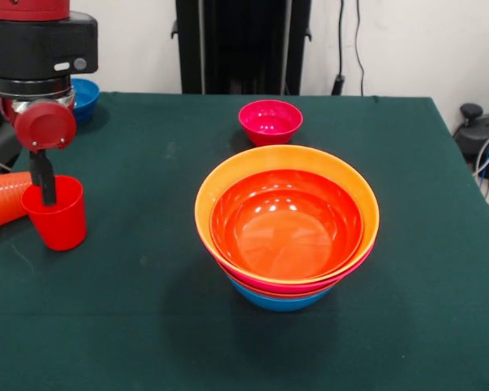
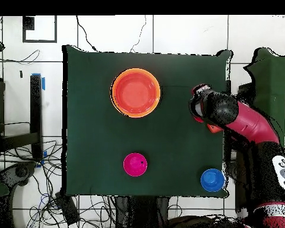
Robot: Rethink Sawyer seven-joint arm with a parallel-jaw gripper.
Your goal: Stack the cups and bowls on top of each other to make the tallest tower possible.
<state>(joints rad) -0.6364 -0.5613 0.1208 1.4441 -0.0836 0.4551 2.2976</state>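
The tower (image 1: 287, 224) stands mid-table: a medium blue bowl (image 1: 279, 301) at its base, pink and red-orange rims above it, a large yellow-orange bowl (image 1: 228, 175), and a red-orange bowl (image 1: 285, 220) nested on top. It also shows in the overhead view (image 2: 135, 92). The smooth red cup (image 1: 59, 221) stands upright at the left. My gripper (image 1: 46, 194) reaches down into its rim. The ribbed orange cup (image 1: 2, 200) lies on its side just left of it. A small magenta bowl (image 1: 270, 122) and a small blue bowl (image 1: 86, 96) stand apart. No purple bowl shows.
In the overhead view the arm (image 2: 228, 113) covers the cups at the table's right edge. There the magenta bowl (image 2: 135, 164) and the small blue bowl (image 2: 212, 180) sit near the robot's side. The green table (image 1: 147, 326) ends close to the left of the cups.
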